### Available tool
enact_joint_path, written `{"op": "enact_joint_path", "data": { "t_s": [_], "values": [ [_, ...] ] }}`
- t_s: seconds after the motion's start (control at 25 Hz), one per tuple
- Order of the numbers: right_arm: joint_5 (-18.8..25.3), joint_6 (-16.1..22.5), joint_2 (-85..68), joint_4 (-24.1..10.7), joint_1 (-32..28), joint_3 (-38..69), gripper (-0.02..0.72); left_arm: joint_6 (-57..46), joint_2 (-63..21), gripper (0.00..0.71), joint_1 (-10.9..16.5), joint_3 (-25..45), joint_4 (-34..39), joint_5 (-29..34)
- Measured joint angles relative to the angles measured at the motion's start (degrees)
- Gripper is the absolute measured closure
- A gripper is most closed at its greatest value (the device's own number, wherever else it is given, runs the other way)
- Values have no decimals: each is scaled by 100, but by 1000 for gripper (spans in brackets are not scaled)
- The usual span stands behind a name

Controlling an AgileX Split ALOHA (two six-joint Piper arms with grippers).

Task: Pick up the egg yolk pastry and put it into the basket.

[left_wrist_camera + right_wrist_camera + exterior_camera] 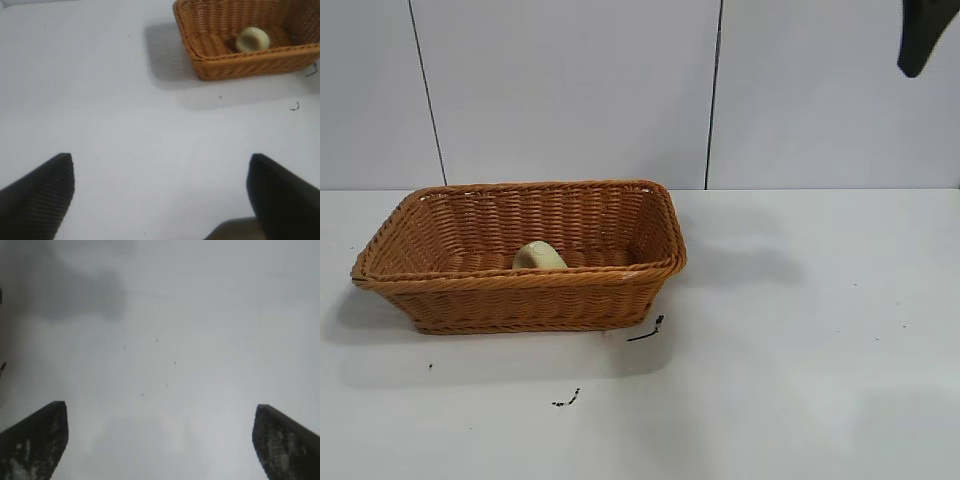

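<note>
The egg yolk pastry lies inside the orange-brown wicker basket, near its front wall, left of the table's middle. Both show in the left wrist view, pastry inside the basket. My left gripper is open and empty over bare table, well away from the basket; it is out of the exterior view. My right gripper is open and empty above bare table. Only a dark part of the right arm shows at the top right of the exterior view.
The white table carries small black marks just in front of the basket's right corner and another mark nearer the front. A white panelled wall stands behind.
</note>
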Motion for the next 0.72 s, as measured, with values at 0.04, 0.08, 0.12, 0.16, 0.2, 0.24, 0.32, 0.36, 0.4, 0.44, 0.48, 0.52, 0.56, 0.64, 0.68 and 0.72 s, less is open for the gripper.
{"op": "enact_joint_path", "data": {
  "t_s": [0.04,0.08,0.12,0.16,0.2,0.24,0.32,0.36,0.4,0.44,0.48,0.52,0.56,0.64,0.68,0.72],
  "values": [
    [-7,0,-286,0,0,337,10,0,0,14,0,0,0,0],
    [-38,0,-642,0,0,675,10,0,0,14,0,0,0,0],
    [-126,-12,-1003,0,0,948,10,0,0,14,0,0,0,0],
    [-281,-23,-1364,0,0,1270,10,0,0,14,0,0,0,0],
    [-469,-38,-1660,0,0,1588,10,0,0,14,0,0,0,0],
    [-622,-64,-2013,0,0,1899,10,0,0,14,0,0,0,0],
    [-942,-165,-2714,0,0,2494,10,0,0,14,0,0,0,0],
    [-1020,-219,-3002,16,0,2713,10,0,0,14,0,0,0,0],
    [-1072,-272,-3334,26,0,2946,10,0,0,14,0,0,0,0],
    [-1073,-294,-3655,70,0,3116,10,0,0,14,0,0,0,0],
    [-1026,-306,-3905,70,0,3263,10,0,0,14,0,0,0,0],
    [-1012,-321,-4175,70,0,3327,10,0,0,14,0,0,0,0],
    [-1027,-328,-4420,70,0,3345,10,0,0,14,0,0,0,0],
    [-1038,-339,-4808,70,0,3356,10,0,0,14,0,0,0,0],
    [-1038,-345,-4988,70,0,3356,10,0,0,14,0,0,0,0],
    [-1038,-345,-5161,70,0,3356,10,0,0,14,0,0,0,0]
  ]
}}
